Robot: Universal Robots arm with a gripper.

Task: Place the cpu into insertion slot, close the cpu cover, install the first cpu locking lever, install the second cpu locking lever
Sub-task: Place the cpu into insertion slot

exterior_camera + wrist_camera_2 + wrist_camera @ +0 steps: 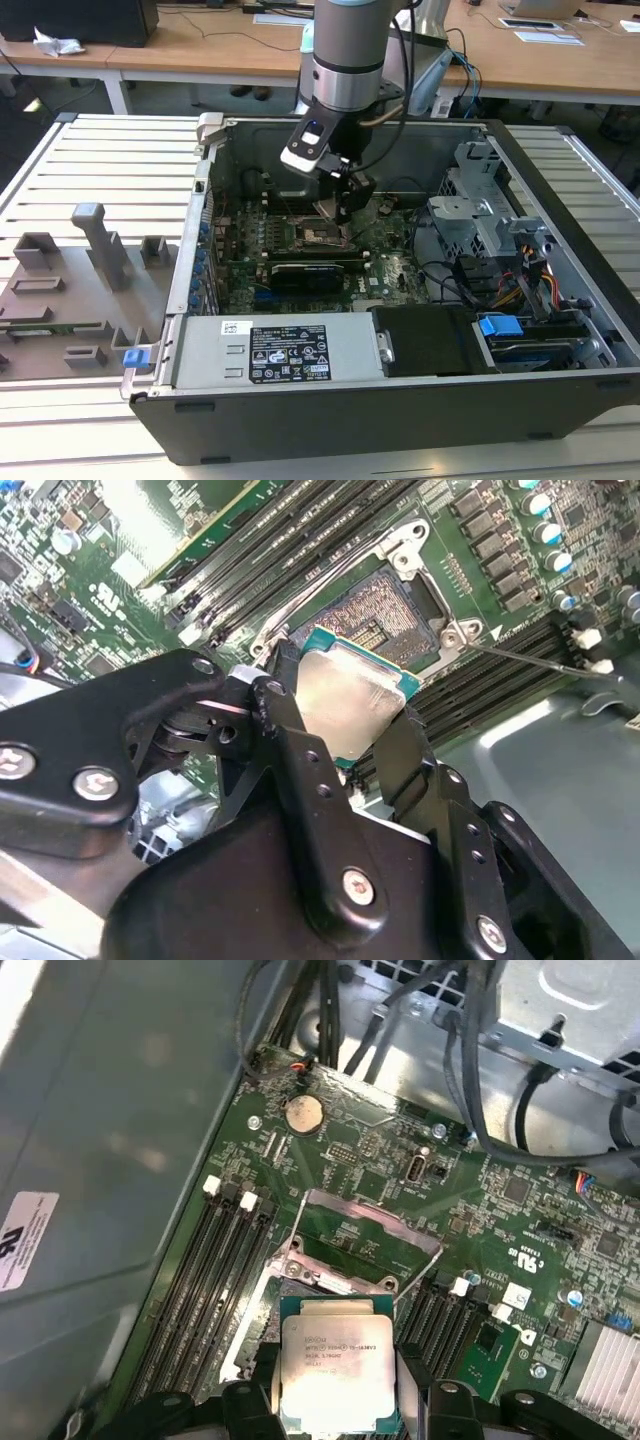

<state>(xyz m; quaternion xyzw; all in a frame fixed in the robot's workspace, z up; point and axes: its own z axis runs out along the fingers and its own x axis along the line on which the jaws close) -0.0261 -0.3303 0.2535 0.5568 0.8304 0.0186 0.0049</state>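
1. Our pincer (pixel 345 725) is clamped on the cpu (pixel 352 698). One black finger sits on each of two opposite edges, parted just the chip's width. In the exterior view it hangs at the frame's centre, inside the open computer case (pixel 400 420).
2. We see the cpu tilted, close over the insertion slot (pixel 385 615), whose tan-gold contact field lies bare. We cannot tell whether a corner touches it.
3. The cpu cover (pixel 375 1218) stands raised just beyond the slot.
4. We judge the chip light and stiff, with a slick metal top, so a hold on its edges suits it.
5. We judge the contacts fragile: a skewed or forced landing could bend them.
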